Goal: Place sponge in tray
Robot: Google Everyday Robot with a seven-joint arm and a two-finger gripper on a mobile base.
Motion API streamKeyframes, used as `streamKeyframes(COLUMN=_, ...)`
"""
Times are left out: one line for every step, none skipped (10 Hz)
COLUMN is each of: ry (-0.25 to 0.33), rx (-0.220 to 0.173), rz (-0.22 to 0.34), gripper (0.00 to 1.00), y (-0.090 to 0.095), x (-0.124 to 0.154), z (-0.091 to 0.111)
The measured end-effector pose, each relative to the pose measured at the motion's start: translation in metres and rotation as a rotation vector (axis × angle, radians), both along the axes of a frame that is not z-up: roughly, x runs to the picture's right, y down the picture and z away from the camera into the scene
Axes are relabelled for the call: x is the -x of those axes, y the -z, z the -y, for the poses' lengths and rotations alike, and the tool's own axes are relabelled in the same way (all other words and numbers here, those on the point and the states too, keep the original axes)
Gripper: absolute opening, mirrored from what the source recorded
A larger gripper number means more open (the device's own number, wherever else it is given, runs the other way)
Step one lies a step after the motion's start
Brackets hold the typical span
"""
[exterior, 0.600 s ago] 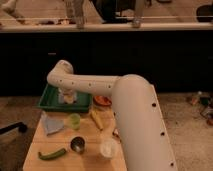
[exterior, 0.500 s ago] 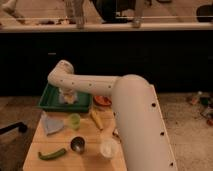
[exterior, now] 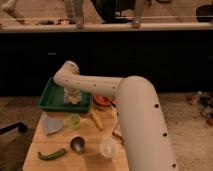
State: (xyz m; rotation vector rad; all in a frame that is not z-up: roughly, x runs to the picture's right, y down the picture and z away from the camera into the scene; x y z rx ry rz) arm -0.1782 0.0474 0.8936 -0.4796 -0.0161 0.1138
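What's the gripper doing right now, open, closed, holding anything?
Gripper: over the tray; closed; whether it is holding something cannot be told.

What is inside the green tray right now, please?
The pincer hangs inside the green tray. The arm hides the tray's right part.

t−0.6 s → now | arm (exterior: 102,86): elbow bend shifted slightly to the right in view | gripper (exterior: 73,95): carried slightly right with it, now low inside the green tray (exterior: 49,96), near its middle
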Motion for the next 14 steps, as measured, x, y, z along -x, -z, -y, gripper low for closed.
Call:
streamKeyframes(ry=-0.02, rx=0.004, rz=-0.01, gripper=0.01, y=-0.0031, x=-0.0049, z=-0.0009)
streamKeyframes(ry=-0.03, rx=0.007, rz=-0.021, gripper=0.03, y=-0.0055, x=-0.0101, z=-0.0007)
streamKeyframes(ry=-0.028, rx=0.007, rz=-0.019, gripper=0.04, y=-0.005, x=-0.0081, z=-0.001)
streamKeyframes(ry=-0.028, rx=0.007, rz=-0.019, gripper=0.09, y=-0.005, x=-0.0078, z=-0.0012)
streamKeyframes(ry=-0.028, rx=0.007, rz=-0.018, gripper=0.17, y=-0.005, x=-0.0079, z=-0.0011)
streamKeyframes(ry=-0.029, rx=0.007, rz=-0.02, gripper=0.29, y=-0.0053, x=-0.0097, z=-0.0008)
streamKeyframes(ry=-0.029, rx=0.008, rz=-0.021, gripper=0.39, y=-0.0056, x=-0.0099, z=-0.0011)
streamKeyframes(ry=-0.028, rx=0.008, rz=-0.02, gripper=0.47, y=-0.0055, x=-0.009, z=-0.0015)
streamKeyframes(ry=-0.028, rx=0.008, rz=-0.019, gripper=0.57, y=-0.0054, x=-0.0087, z=-0.0015)
streamKeyframes(ry=-0.029, rx=0.008, rz=-0.02, gripper=0.69, y=-0.0056, x=-0.0094, z=-0.0013)
streamKeyframes(ry=-0.029, rx=0.008, rz=-0.02, gripper=0.77, y=-0.0056, x=-0.0093, z=-0.0014)
streamKeyframes(ry=-0.029, rx=0.008, rz=-0.02, gripper=0.8, y=-0.0056, x=-0.0094, z=-0.0014)
streamKeyframes(ry=-0.029, rx=0.008, rz=-0.021, gripper=0.8, y=-0.0057, x=-0.0096, z=-0.0014)
streamKeyframes(ry=-0.029, rx=0.008, rz=-0.021, gripper=0.8, y=-0.0057, x=-0.0099, z=-0.0013)
